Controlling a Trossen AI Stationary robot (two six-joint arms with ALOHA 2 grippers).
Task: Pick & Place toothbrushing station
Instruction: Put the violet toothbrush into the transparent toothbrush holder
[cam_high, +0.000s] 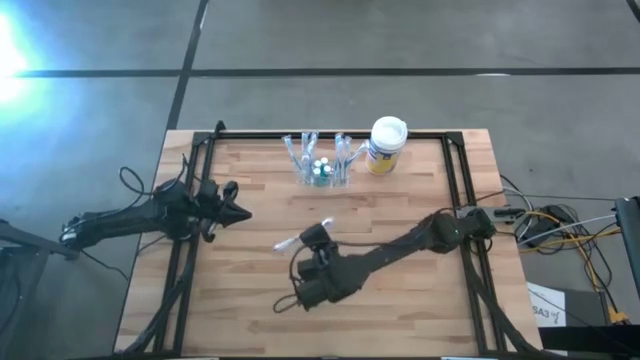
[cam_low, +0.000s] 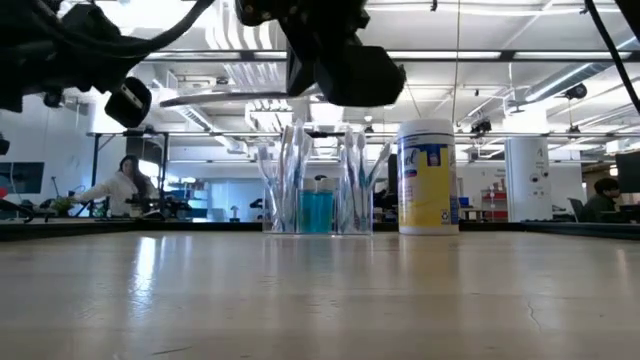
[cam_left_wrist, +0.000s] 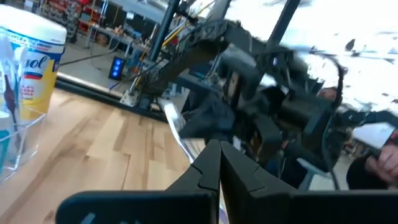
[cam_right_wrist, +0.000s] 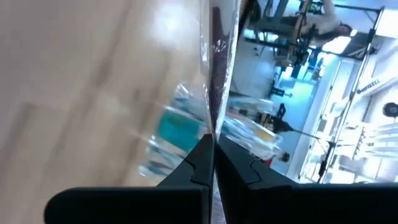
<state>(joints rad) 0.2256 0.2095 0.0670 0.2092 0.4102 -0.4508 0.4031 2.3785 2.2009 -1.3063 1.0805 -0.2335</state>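
**Pincer grips a wrapped toothbrush above the worktop**

Right pincer (cam_right_wrist: 213, 163) is closed on a clear-wrapped toothbrush (cam_right_wrist: 214, 74); from above the brush (cam_high: 303, 236) pokes out over mid-worktop (cam_high: 250, 290). The toothbrushing station (cam_high: 322, 160), see-through with blue inside, stands at the far edge, just beside the white-lidded canister (cam_high: 386, 146); the low camera shows the canister's yellow label. Left pincer (cam_left_wrist: 219, 163), fingers together, waits at the left.
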